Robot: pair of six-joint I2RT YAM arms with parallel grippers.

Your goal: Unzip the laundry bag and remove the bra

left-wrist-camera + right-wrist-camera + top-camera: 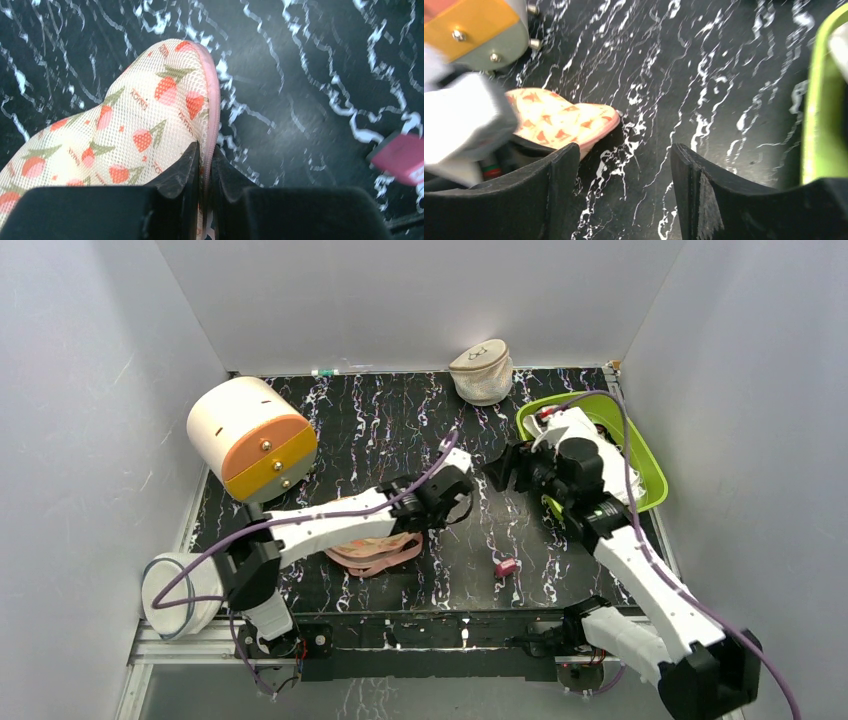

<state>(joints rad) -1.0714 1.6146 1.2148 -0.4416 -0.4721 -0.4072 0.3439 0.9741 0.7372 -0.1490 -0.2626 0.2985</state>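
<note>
The laundry bag (135, 120), peach mesh with a red-green print and pink trim, lies on the black marbled table, partly under my left arm (375, 552). My left gripper (205, 152) is shut on the bag's pink zip edge (215, 100); from above it sits at the bag's right end (432, 518). My right gripper (624, 165) is open with only bare table between its fingers. It hovers just right of the bag's tip (574, 120), and in the top view it is near the table's middle (500, 472). The bra is hidden.
A green bin (650, 472) lies under my right arm at the right. A beige domed mesh pouch (482, 372) stands at the back. A white-and-orange drum (250, 438) is at the left, a white ring-shaped holder (175, 590) at the near left, and a small pink block (507, 566) near the front.
</note>
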